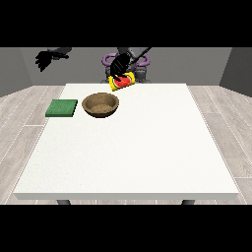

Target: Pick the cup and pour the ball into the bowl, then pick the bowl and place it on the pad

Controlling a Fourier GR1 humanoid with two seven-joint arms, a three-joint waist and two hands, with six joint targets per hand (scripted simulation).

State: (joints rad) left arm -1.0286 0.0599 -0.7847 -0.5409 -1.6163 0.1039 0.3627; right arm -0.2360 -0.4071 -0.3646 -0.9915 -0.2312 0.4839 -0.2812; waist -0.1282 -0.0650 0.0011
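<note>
The white tabletop [128,162] is bare in front. Farther back sit the brown bowl [100,105] and, just beside it, the flat green pad [62,108]. Behind the bowl, the hand at the view's right [119,65] grasps the yellow-and-red cup [122,81], lifted and tilted; no ball shows. The cup looks light and rigid, best held round its side. The hand at the view's left [47,58] hangs relaxed, holding nothing.

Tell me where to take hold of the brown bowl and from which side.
Grip the bowl by its rim, coming from above. It sits upright and open on the table, wide and shallow, so the rim is the only graspable edge. The rim side near the green pad looks unobstructed.
</note>
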